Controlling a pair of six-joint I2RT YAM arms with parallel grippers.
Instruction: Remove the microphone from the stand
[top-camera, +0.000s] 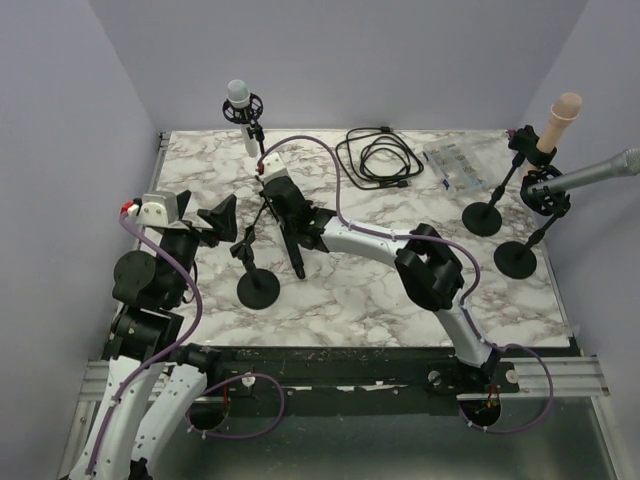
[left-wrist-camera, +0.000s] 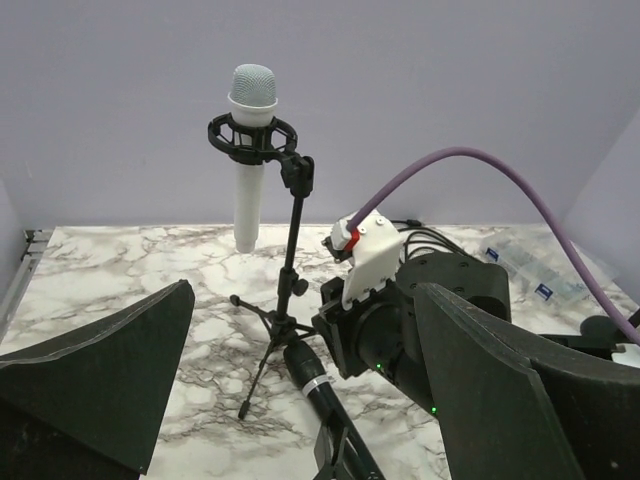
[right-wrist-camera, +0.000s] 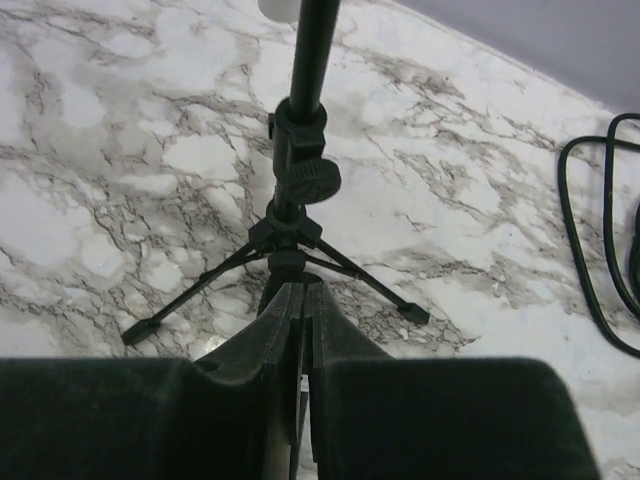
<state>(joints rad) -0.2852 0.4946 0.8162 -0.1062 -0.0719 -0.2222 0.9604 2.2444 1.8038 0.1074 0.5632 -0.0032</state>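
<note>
A black microphone (top-camera: 293, 248) with a silver ring (left-wrist-camera: 316, 386) lies slanted low over the marble table (top-camera: 380, 290). Its lower end runs off the bottom edge of the left wrist view. A round-base stand (top-camera: 258, 288) is beside it. My right gripper (top-camera: 278, 205) (right-wrist-camera: 303, 290) is shut, its fingertips just above the microphone's head (right-wrist-camera: 266, 298); nothing shows between them. My left gripper (top-camera: 222, 218) (left-wrist-camera: 300, 400) is open and empty, left of the microphone.
A white microphone (top-camera: 238, 95) (left-wrist-camera: 250, 160) stands on a tripod (right-wrist-camera: 290, 240) right behind my right gripper. A pink microphone (top-camera: 560, 118) and a grey one (top-camera: 595, 172) stand on round-base stands at the right. A black cable (top-camera: 375, 158) and a plastic bag (top-camera: 455, 165) lie at the back.
</note>
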